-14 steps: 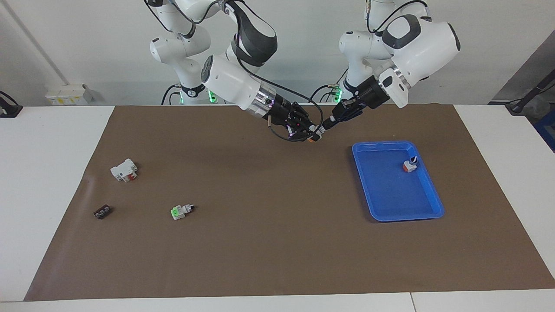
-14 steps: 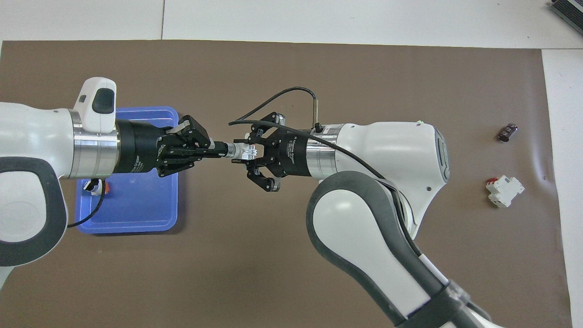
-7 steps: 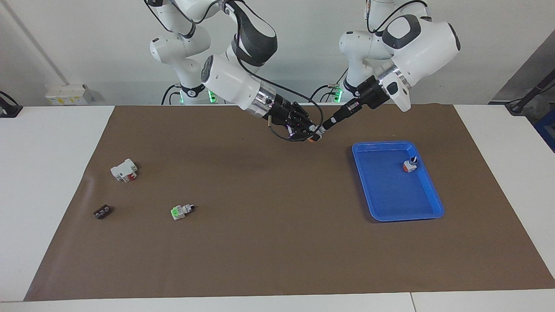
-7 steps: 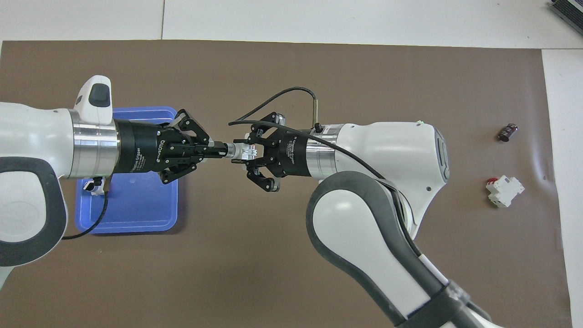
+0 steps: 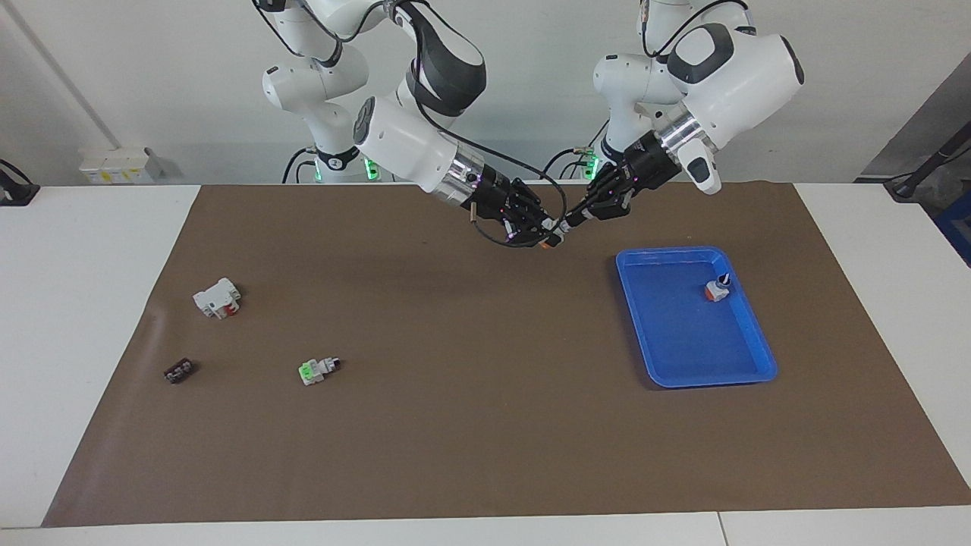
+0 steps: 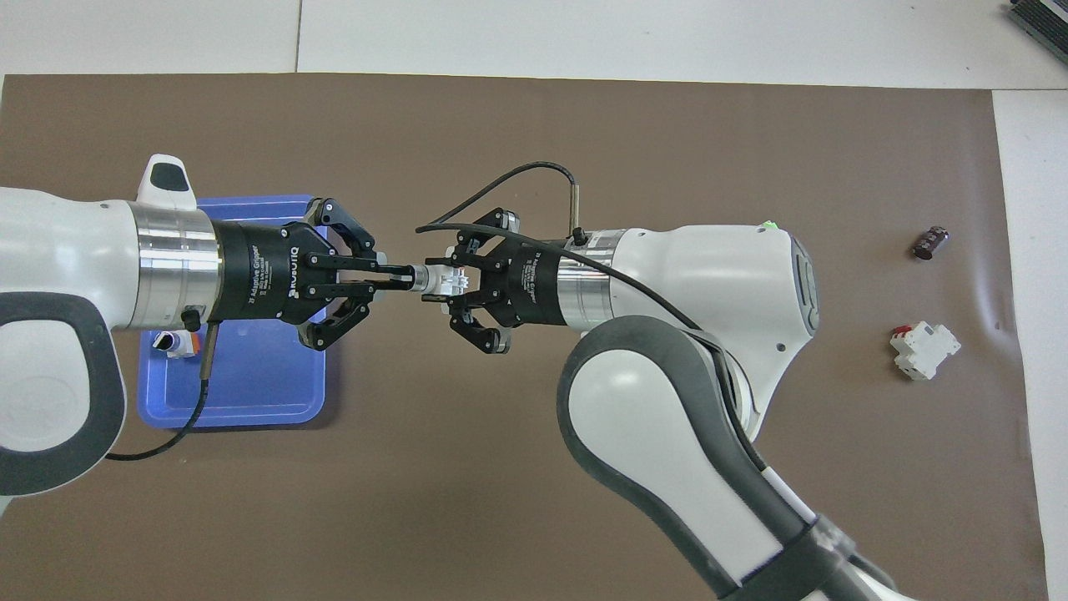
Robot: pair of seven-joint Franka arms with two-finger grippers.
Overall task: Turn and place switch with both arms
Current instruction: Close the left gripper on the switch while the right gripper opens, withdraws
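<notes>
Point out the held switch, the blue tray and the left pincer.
switch [image 6: 442,280], overhead view, white body.
blue tray [image 5: 709,378], facing view, rim farthest from the robots.
left pincer [image 6: 399,278], overhead view, between fingertips on the knob.

light: bright, even | shadows: soft, faint | focus: sharp | glare: none

White-grey switch [image 6: 442,280] held in mid-air, black knob sideways; orange patch underneath

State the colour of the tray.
Blue; the tray shows best in the facing view.
</notes>
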